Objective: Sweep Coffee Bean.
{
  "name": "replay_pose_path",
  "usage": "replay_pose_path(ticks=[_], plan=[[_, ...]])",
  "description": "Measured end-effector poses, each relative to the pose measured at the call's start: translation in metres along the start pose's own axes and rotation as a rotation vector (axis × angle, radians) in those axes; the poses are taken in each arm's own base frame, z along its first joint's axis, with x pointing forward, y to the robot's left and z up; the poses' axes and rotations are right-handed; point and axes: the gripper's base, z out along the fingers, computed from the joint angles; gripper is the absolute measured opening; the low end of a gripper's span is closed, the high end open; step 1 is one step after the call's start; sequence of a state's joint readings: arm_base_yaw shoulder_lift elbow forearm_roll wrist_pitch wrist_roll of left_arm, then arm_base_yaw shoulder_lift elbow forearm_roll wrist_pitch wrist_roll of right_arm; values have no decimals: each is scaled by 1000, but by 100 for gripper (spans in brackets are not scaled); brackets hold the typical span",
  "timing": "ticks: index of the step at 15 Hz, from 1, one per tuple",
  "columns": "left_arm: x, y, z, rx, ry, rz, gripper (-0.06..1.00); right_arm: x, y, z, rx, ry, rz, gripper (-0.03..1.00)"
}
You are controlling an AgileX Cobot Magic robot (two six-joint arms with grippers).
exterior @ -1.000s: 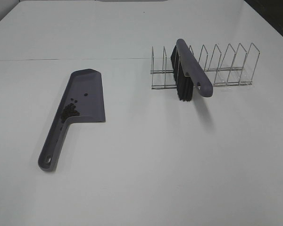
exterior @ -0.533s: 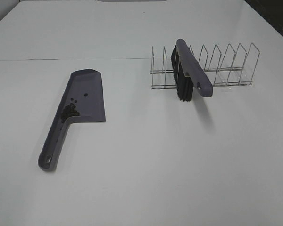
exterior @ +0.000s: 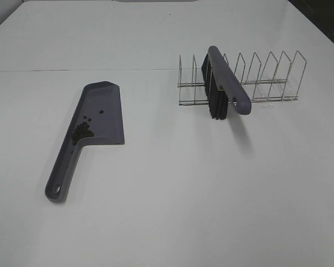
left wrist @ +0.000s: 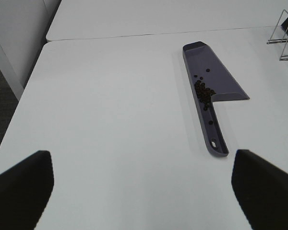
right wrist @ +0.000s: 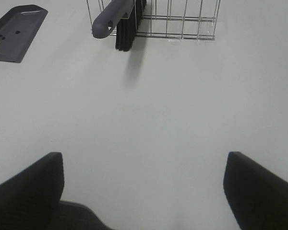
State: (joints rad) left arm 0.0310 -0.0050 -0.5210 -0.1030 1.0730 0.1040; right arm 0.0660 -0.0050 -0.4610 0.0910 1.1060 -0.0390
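A purple-grey dustpan [exterior: 100, 111] lies on the white table at the left, handle toward the front. The coffee beans [exterior: 82, 131] sit clustered inside it near the handle, with a few loose ones further in. They also show in the left wrist view [left wrist: 204, 93] inside the dustpan [left wrist: 216, 81]. The brush [exterior: 227, 84], purple-grey with black bristles, rests in the wire rack [exterior: 267, 78]. My left gripper [left wrist: 141, 191] is open and empty, well back from the dustpan. My right gripper [right wrist: 144, 191] is open and empty, well back from the brush [right wrist: 113, 17]. Neither gripper shows in the exterior high view.
The wire rack [right wrist: 182, 19] has several upright dividers and stands at the back right. A seam between two tabletops [exterior: 72, 70] runs across behind the dustpan. The table's left edge [left wrist: 26, 81] drops to a dark floor.
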Motion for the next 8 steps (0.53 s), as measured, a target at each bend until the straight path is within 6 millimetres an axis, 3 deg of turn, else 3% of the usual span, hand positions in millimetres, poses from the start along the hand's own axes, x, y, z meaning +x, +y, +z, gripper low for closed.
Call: replay_pose_path(ticks=[8], plan=[[0, 0, 0, 0, 0, 0, 93, 0, 0, 0, 1, 0, 1, 77]])
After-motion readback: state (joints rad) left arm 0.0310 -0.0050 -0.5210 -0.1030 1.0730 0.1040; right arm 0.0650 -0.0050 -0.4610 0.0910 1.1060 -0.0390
